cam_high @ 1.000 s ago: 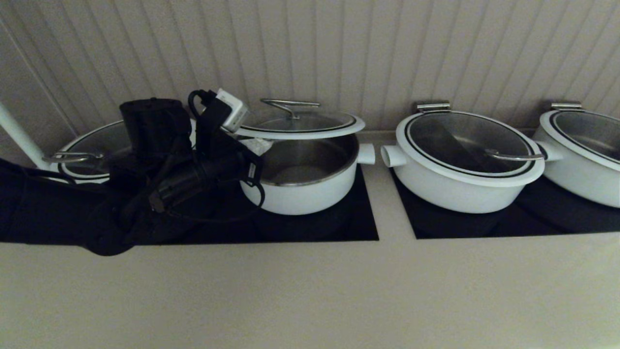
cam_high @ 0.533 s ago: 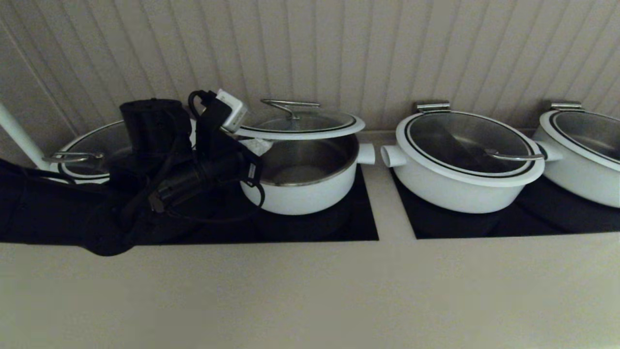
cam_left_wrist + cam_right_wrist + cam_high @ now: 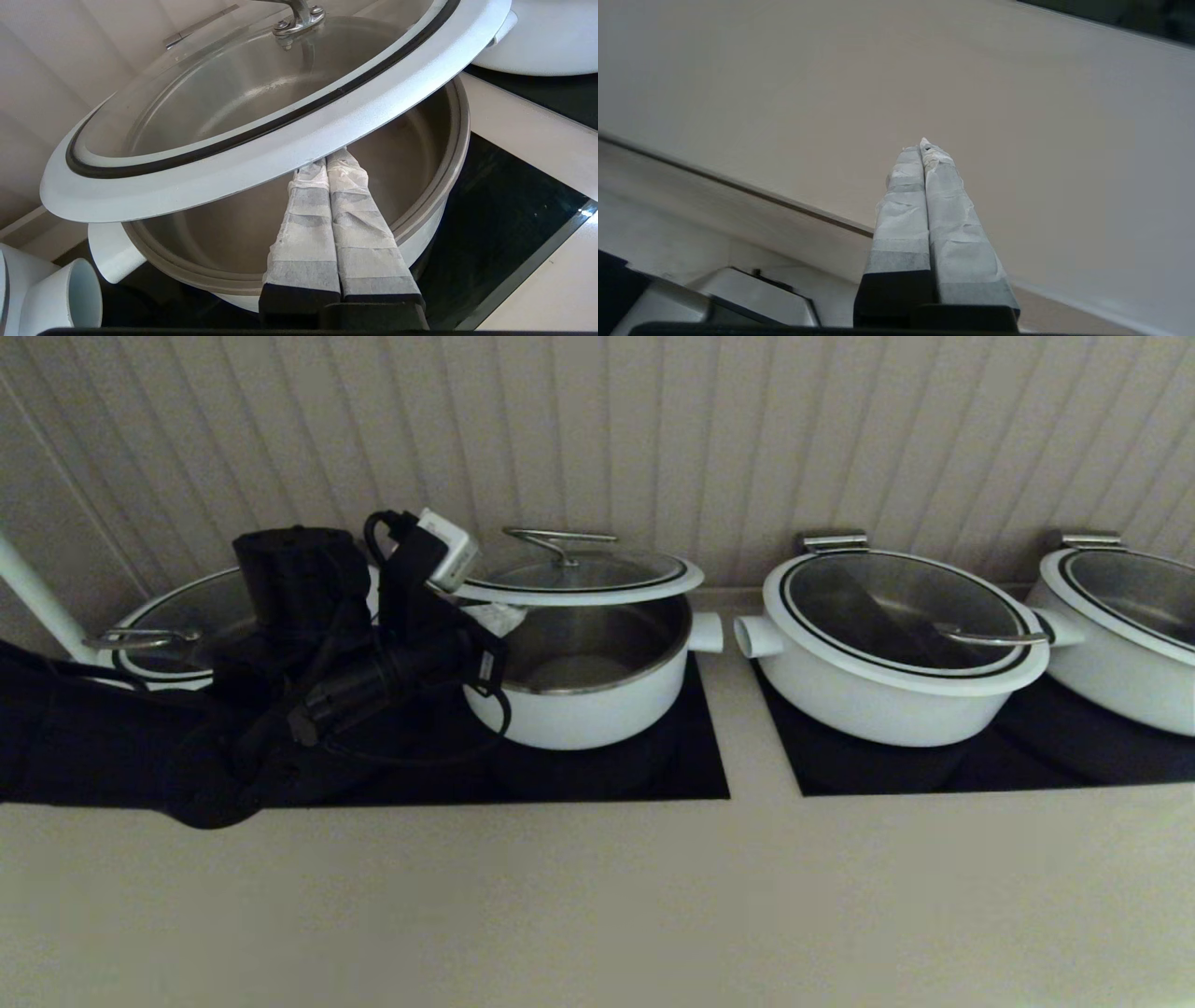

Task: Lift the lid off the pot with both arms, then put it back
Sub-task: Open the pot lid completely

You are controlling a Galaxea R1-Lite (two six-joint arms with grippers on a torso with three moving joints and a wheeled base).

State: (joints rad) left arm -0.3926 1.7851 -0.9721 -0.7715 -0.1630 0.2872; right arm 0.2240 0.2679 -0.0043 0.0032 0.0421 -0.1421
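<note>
The lid (image 3: 579, 574) is raised and hangs a little above the small white pot (image 3: 583, 700), whose steel inside shows. My left gripper (image 3: 493, 616) is shut. Its taped fingertips reach under the near white rim of the lid (image 3: 261, 154) and bear it from below over the open pot (image 3: 455, 140), as the left wrist view (image 3: 329, 161) shows. It grips nothing. My right gripper (image 3: 923, 145) is shut and empty over a plain beige surface. It is out of the head view.
Wider white pots with glass lids stand to the right (image 3: 896, 644), far right (image 3: 1120, 616) and left behind my arm (image 3: 168, 625). All rest on black cooktop panels (image 3: 691, 775). A ribbed wall is close behind, and the beige counter (image 3: 597, 896) lies in front.
</note>
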